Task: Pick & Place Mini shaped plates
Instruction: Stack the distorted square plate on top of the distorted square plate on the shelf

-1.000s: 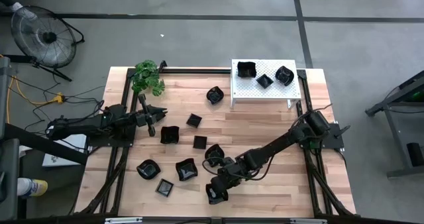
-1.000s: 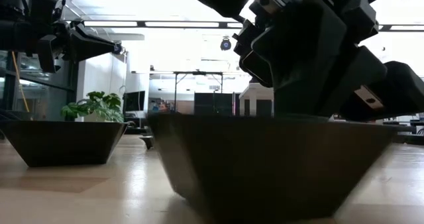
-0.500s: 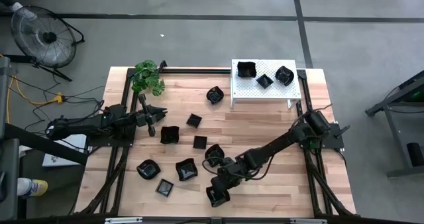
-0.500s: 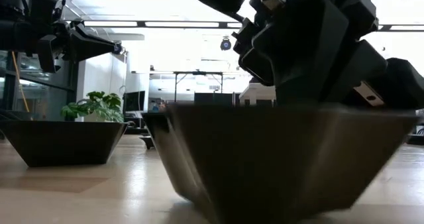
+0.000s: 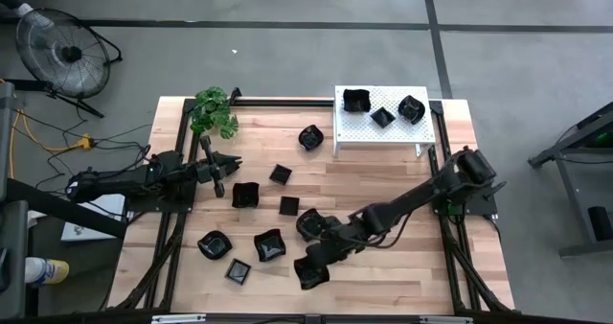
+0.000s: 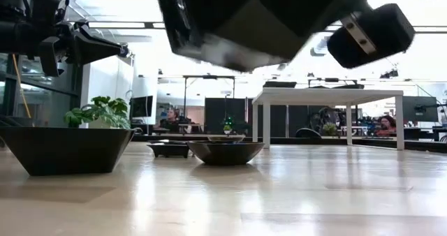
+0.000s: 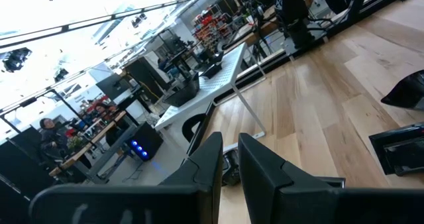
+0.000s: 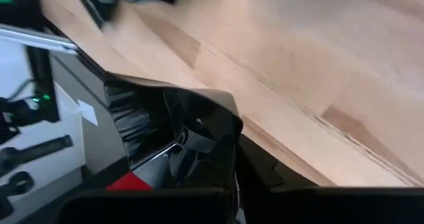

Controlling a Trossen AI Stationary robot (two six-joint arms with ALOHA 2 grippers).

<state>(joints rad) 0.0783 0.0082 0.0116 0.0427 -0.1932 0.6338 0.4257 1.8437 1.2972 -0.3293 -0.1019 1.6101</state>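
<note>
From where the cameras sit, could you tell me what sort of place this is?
Probably a robotics lab in an open office: a wooden table in a black frame on grey concrete, a floor fan beside it, desks with people seated behind.
</note>
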